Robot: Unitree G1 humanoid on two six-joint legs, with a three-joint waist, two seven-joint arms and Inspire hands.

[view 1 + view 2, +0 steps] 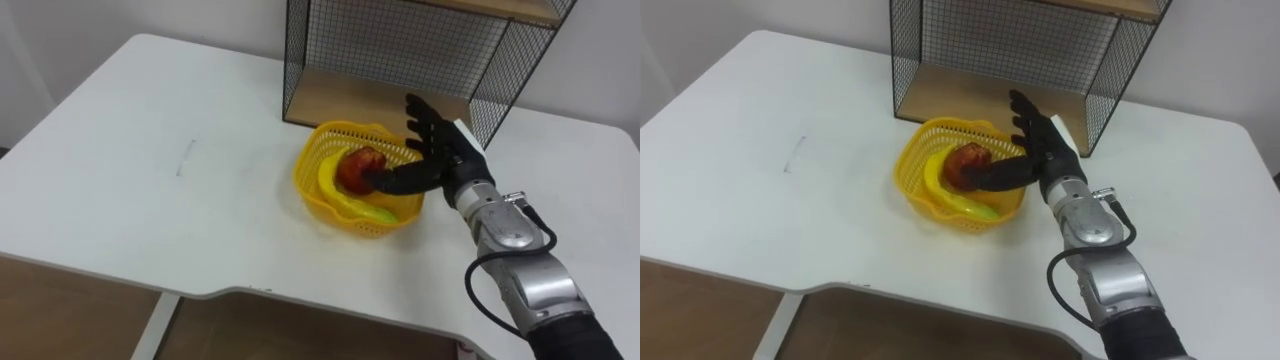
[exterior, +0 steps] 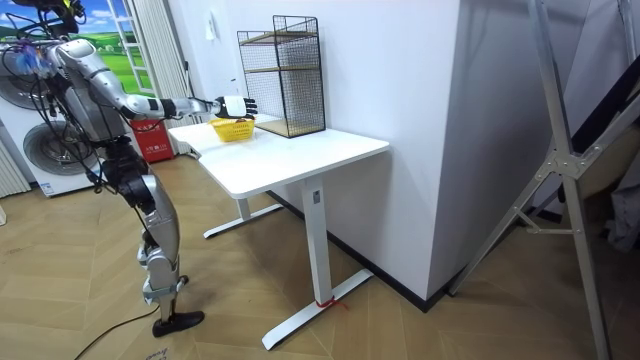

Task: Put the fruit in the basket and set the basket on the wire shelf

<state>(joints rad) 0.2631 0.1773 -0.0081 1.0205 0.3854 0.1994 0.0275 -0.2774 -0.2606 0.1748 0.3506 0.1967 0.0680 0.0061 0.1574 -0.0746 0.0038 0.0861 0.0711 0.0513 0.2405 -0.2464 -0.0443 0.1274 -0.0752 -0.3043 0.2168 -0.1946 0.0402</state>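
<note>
While your robot stands at the white table (image 1: 150, 200), the wire shelf (image 1: 400, 50) sits at its far edge. Just before the shelf rests the yellow basket (image 1: 308, 188). Your right hand (image 1: 445, 158) is released at the basket's right rim, fingers straight, thumb reaching inside toward the red apple (image 1: 355, 168).

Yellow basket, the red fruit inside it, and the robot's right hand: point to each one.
yellow basket (image 1: 310, 185), left eye view, on its left wall.
red fruit (image 1: 355, 165), left eye view, on its top.
right hand (image 1: 445, 155), left eye view, on its back.
</note>
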